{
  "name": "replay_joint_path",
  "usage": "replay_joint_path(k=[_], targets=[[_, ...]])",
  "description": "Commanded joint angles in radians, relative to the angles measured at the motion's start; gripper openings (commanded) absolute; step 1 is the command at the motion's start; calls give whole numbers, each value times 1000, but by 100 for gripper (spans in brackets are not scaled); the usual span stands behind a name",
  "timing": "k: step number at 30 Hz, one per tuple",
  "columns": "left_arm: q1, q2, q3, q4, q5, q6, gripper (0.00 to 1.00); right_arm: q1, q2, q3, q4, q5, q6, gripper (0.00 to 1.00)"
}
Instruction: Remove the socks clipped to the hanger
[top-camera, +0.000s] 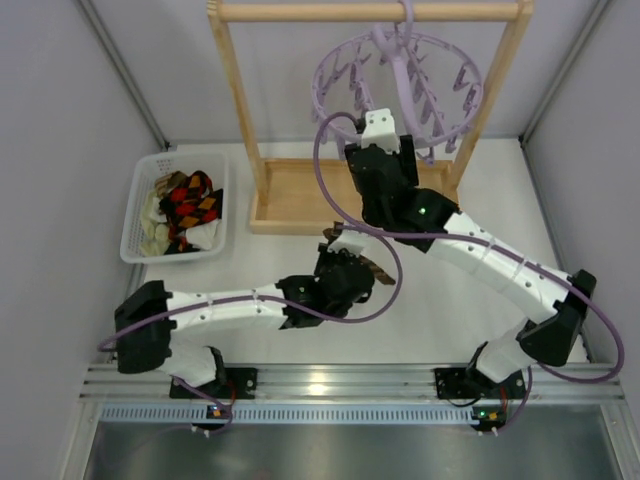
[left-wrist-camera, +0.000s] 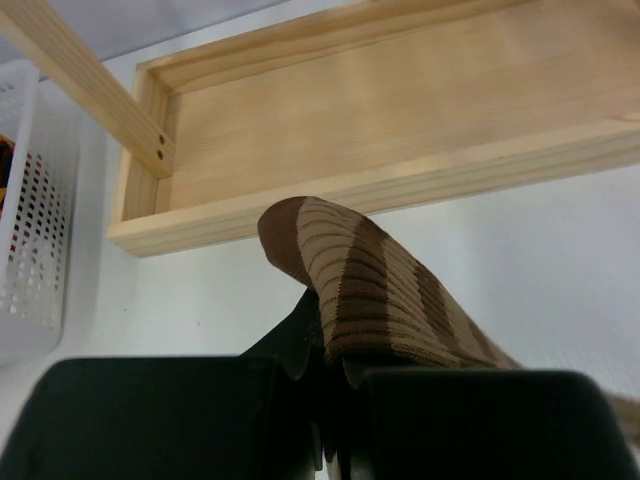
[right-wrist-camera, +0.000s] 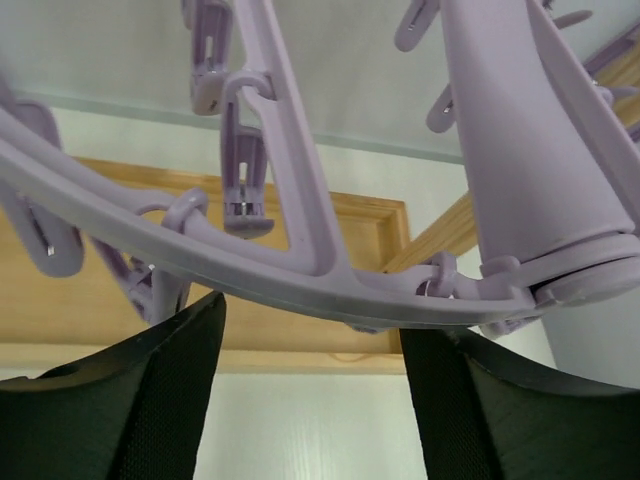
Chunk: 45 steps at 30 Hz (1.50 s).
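One ribbed brown, tan-striped sock (left-wrist-camera: 372, 285) clenched in the left jaws, right jaws released just under one smooth round lavender plastic hanger (right-wrist-camera: 300, 272), one perforated white basket (top-camera: 136, 214)

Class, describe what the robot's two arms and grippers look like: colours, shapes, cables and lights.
Both the left arm and right arm have white links joined by bulky black joints. A thin purple cable loops along each. The right arm shows a small green light. The left gripper and right gripper have broad black fingers, finely textured on the right.
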Motion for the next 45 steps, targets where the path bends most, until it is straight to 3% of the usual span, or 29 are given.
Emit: replay_joint_path(k=[1, 6, 15, 17, 21, 29, 32, 38, 40, 42, 44, 45], targets=[[63, -139, -52, -63, 38, -55, 0, -8, -130, -13, -45, -205, 62, 70], [260, -300, -83, -206, 147, -109, 0, -8, -259, -96, -78, -481, 102, 84], [589, -365, 6, -341, 297, -104, 0, -8, -464, -308, -61, -636, 142, 99], [703, -347, 40, -369, 349, -101, 0, -8, -514, -346, -40, -641, 146, 99], [940, -316, 85, -380, 629, -133, 0, -8, -604, -453, 0, -656, 150, 99], [1319, -154, 270, -393, 774, -143, 0, -8, -719, -573, 33, -690, 142, 99], [1417, -63, 305, -393, 777, -167, 0, -6, -758, -604, 34, -686, 137, 100], [1489, 106, 313, -392, 786, -195, 0, -6, -813, -656, 33, -687, 133, 99], [1490, 139, 299, -393, 816, -208, 30, -6, -827, -668, 37, -690, 137, 99], [1490, 134, 284, -392, 836, -224, 68, -8, -831, -684, 43, -690, 140, 99], [1485, 95, 275, -393, 839, -219, 79, -8, -828, -695, 42, -686, 153, 99], [1483, 74, 275, -393, 842, -210, 94, -9, -821, -698, 37, -680, 159, 99]])
